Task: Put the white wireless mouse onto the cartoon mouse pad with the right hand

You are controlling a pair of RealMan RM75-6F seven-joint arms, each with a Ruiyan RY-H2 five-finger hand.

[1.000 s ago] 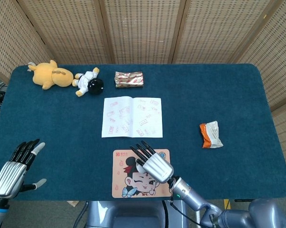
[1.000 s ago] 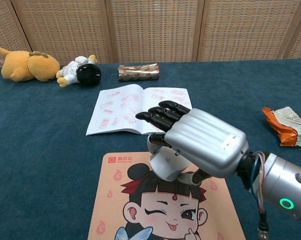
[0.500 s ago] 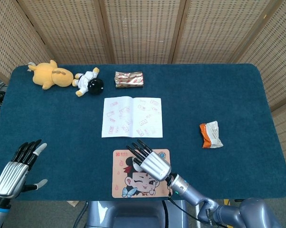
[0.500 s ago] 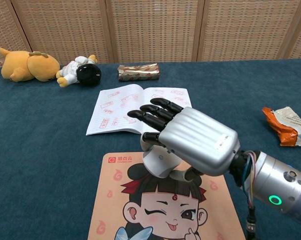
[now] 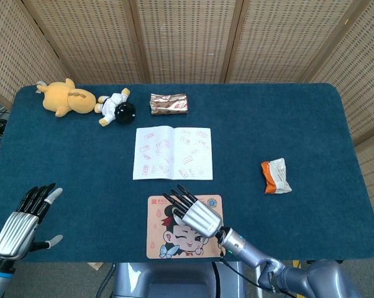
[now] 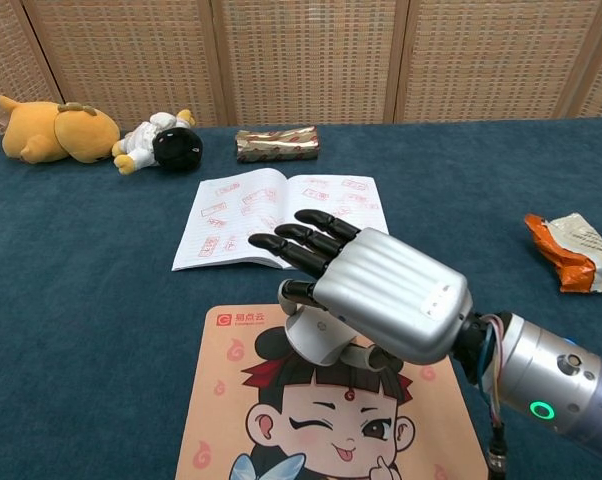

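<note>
The white wireless mouse [image 6: 314, 338] sits under the palm of my right hand [image 6: 381, 300], over the top edge of the cartoon mouse pad [image 6: 281, 430]. The hand grips it with the thumb along its side, while the dark fingers [image 6: 301, 240] stretch out flat above it. Whether the mouse rests on the pad is unclear. In the head view the right hand [image 5: 196, 214] covers the mouse above the pad [image 5: 165, 245] near the table's front edge. My left hand [image 5: 16, 226] hovers at the front left corner, fingers apart and holding nothing.
An open notebook [image 5: 173, 153] lies just beyond the pad. An orange-and-white snack packet [image 5: 276, 176] is to the right. At the back lie a foil packet [image 5: 168, 103], a yellow plush [image 5: 66, 98] and a small doll [image 5: 115, 108].
My right hand has shifted slightly left and lower over the pad with the mouse under it, and its fingers have barely changed. The left hand has barely moved.
</note>
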